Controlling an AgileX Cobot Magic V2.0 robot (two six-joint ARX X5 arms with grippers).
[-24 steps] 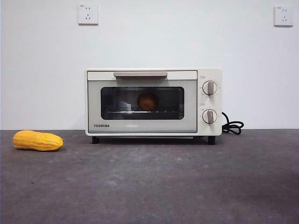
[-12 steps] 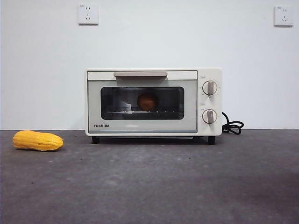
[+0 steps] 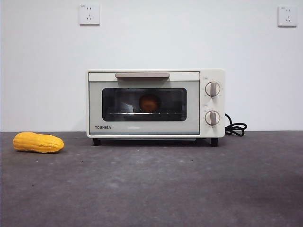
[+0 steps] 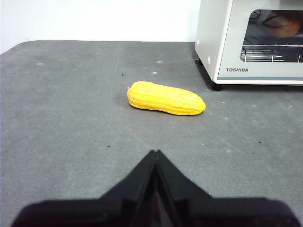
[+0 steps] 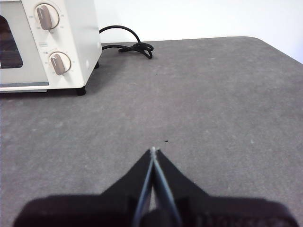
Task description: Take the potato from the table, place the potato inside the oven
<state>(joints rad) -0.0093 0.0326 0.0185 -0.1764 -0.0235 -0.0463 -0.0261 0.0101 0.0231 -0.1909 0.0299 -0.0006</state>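
At lower left of the front frame a yellow corn cob lies on the table. At centre, the oven stands door closed, the potato inside behind the glass. The left gripper and right gripper are both clenched, empty, above bare table.

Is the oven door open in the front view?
No, the oven door sits flush and closed, and the potato shows only through its glass window, resting on the rack inside.
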